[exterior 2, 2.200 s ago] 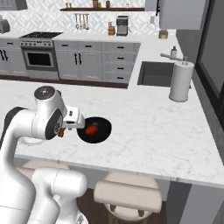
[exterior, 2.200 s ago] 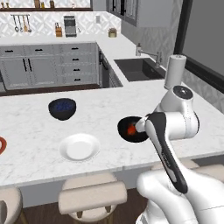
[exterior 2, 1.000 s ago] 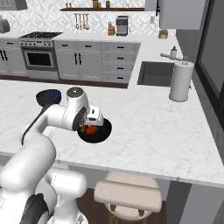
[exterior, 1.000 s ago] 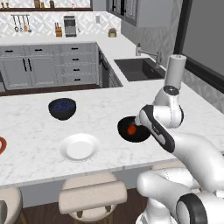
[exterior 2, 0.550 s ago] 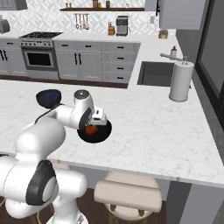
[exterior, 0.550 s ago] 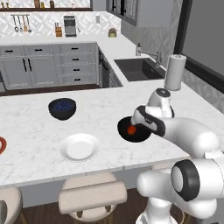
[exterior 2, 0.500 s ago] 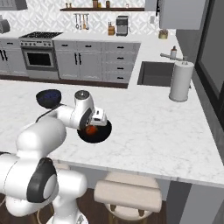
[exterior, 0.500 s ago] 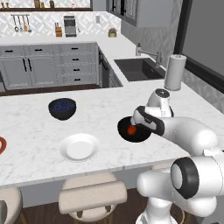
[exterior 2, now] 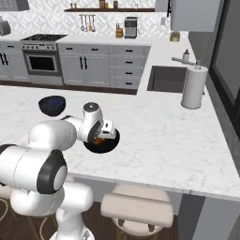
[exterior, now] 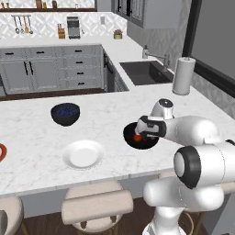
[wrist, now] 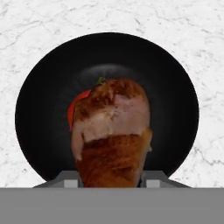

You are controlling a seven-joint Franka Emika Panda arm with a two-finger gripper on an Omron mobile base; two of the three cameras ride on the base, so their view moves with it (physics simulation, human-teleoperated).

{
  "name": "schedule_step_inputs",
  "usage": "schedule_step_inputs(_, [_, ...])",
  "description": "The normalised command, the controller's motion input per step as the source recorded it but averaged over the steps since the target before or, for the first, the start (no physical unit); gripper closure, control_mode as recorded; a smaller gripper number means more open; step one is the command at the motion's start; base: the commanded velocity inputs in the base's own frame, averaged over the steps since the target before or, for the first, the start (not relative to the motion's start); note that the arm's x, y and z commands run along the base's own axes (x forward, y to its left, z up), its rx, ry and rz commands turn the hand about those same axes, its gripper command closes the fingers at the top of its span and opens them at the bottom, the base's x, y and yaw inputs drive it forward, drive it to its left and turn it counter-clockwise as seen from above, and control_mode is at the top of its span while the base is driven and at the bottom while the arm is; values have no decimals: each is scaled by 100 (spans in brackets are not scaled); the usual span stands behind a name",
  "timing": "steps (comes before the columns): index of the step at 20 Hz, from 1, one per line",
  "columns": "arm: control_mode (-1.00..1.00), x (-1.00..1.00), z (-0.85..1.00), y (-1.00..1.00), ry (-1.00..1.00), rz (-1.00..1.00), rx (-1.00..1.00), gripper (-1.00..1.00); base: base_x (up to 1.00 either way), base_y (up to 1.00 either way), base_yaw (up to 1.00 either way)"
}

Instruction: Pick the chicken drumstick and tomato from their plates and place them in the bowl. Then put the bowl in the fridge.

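Marble bench [exterior: 41,137] carries everything, and the black bowl [exterior: 129,136] serves as the landmark. Far to the left of the bowl in the left base view, at the picture's edge, a sliver of the red-rimmed plate [exterior: 2,152] shows. Nearer the bowl, but still well to its left and a little toward the stools, lies the plain white plate [exterior: 83,153]. Behind that plate, left of the bowl and farther back on the bench, stands the dark blue bowl [exterior: 64,113] with its speckled inside.

The black bowl itself sits well back from the front edge of the bench. The tomato [exterior: 137,137] lies inside it, a red-orange spot beside the tool [exterior: 143,130], which hangs low over the bowl. In the hand view the chicken drumstick [wrist: 112,131] stands between the two finger tips, right above the middle of the bowl, with the tomato [wrist: 76,108] peeking out behind its left side. Whether the tool is clamped on the drumstick or has just let it go, the pictures do not settle.

To the right of the bowl and farther back, a white paper towel roll [exterior: 183,76] stands upright beside the sink [exterior: 146,73]. In the right base view the tool [exterior 2: 104,132] is again over the bowl [exterior 2: 110,145].
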Motion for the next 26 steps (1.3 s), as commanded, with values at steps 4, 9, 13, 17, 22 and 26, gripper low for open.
schedule_step_inputs(4, [-100,0,0,4,0,0,0,-100,0,0,0])
schedule_step_inputs(9, [-100,-20,19,2,-7,-4,0,-100,0,0,0])
schedule_step_inputs(13, [-100,-28,34,-33,-3,-16,0,-100,0,0,0])
schedule_step_inputs(17, [-100,-12,26,-52,0,-20,3,-100,0,0,0])
schedule_step_inputs(22, [-100,-12,18,-49,1,-20,7,-100,0,0,0])
schedule_step_inputs(26, [-100,-4,0,-14,5,-6,27,-100,0,0,0])
